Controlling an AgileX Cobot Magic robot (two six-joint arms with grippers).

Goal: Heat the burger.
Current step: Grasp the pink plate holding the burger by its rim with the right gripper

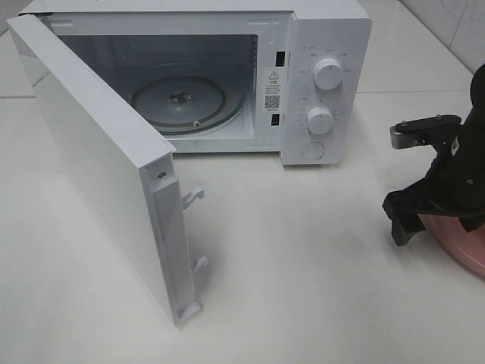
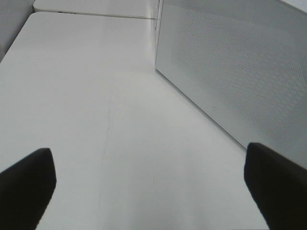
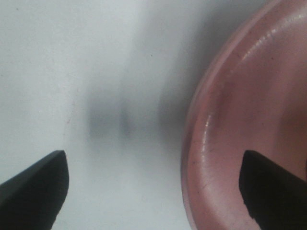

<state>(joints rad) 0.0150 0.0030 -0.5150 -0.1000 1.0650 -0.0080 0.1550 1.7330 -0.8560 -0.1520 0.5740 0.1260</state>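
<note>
Since both pincers stand released and grasp nothing, no handling of the food is under way at this moment. The right pincer (image 3: 153, 191) has its jaws spread wide, one over the bare counter (image 1: 303, 265) and the other over the inner slope of the pink plate (image 3: 240, 120), so it straddles the plate's rim at the right edge of the high view. The left pincer (image 2: 148, 187) is likewise spread wide over bare counter, with a perforated white panel just beside it, by its look the face of the microwave door (image 1: 91, 167). That door is swung fully out from the microwave (image 1: 333, 45), and the glass turntable (image 1: 178, 98) inside carries nothing. The burger does not show in any view; the arm hides most of the plate, so whether it sits there cannot be told. In my judgement only the opening of the oven is done. Left to do: grasp the burger or its plate, place it on the turntable, shut the door, and set the two dials (image 1: 328, 73).
</note>
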